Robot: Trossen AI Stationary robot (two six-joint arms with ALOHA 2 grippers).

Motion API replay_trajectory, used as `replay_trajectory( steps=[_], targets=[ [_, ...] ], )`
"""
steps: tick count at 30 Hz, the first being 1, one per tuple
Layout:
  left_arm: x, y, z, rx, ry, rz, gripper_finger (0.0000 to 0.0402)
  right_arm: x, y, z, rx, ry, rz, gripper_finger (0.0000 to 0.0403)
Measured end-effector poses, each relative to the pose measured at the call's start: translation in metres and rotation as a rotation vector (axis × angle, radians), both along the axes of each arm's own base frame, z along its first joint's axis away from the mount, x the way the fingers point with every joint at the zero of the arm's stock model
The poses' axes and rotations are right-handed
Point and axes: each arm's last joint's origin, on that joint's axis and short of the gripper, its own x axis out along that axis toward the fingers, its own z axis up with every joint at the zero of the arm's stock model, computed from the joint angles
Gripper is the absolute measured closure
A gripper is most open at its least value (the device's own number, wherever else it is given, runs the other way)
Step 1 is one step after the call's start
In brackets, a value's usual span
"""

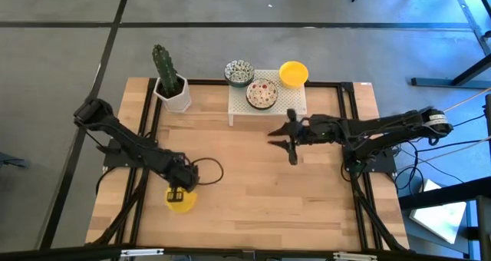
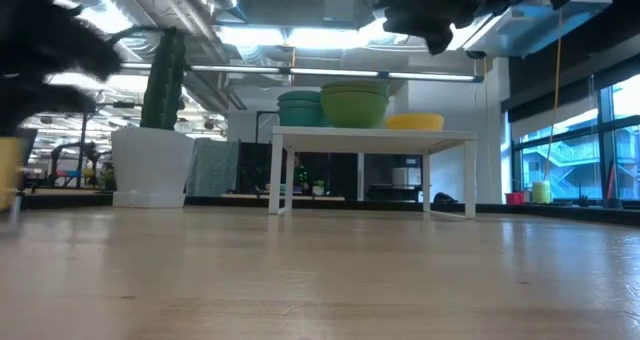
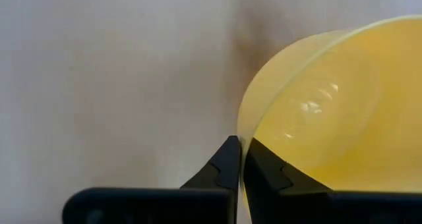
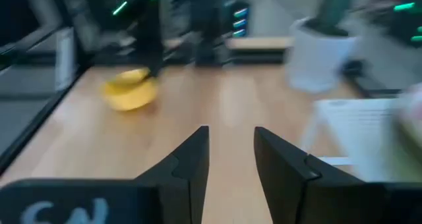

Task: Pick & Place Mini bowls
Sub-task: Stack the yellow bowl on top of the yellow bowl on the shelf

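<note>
A plain yellow mini bowl (image 1: 182,202) is at the table's near left, and my left gripper (image 1: 177,190) is shut on its rim. It also shows in the left wrist view (image 3: 343,112) and, tilted, in the right wrist view (image 4: 130,92). More mini bowls sit on the white rack (image 1: 295,101) at the far side: a teal-speckled stack (image 1: 238,72), a red floral stack (image 1: 261,94) and a yellow one (image 1: 293,73). My right gripper (image 1: 284,143) is open and empty over the table's middle, just near of the rack. My left gripper pinches the yellow bowl's rim (image 3: 242,133) between its two fingers, one finger (image 3: 267,168) inside the bowl and one (image 3: 221,168) outside. The fingers come from above. The bowl is tilted; whether its base is on the table, I cannot tell.
A white pot with a green cactus (image 1: 170,84) stands at the far left, beside the rack. Black frame rails (image 1: 349,138) run along the table's left and right sides. Bare wood (image 1: 261,192) lies between the two grippers.
</note>
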Motion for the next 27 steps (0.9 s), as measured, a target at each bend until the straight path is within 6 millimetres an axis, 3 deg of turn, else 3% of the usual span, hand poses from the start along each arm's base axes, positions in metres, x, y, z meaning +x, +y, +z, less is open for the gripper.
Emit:
replay_trajectory(
  steps=[6, 9, 12, 18, 27],
  targets=[
    [0.035, 0.026, 0.03, 0.156, -0.282, 0.243, 0.0395, 0.029, 0.021, -0.031, 0.018, 0.071, 0.287, 0.0282],
    [0.057, 0.042, 0.037, 0.11, -0.401, 0.379, 0.0395, 0.043, 0.037, -0.05, -0.065, 0.086, 0.355, 0.0282],
    [0.076, 0.056, 0.033, 0.042, -0.454, 0.374, 0.0395, 0.056, 0.052, -0.061, -0.177, 0.101, 0.388, 0.0282],
    [0.104, 0.079, 0.011, -0.03, -0.466, 0.383, 0.0394, 0.092, 0.078, -0.063, -0.295, 0.175, 0.452, 0.0282],
    [0.114, 0.091, -0.015, -0.03, -0.394, 0.406, 0.0393, 0.144, 0.093, -0.072, -0.474, 0.537, 0.489, 0.0282]
  ],
)
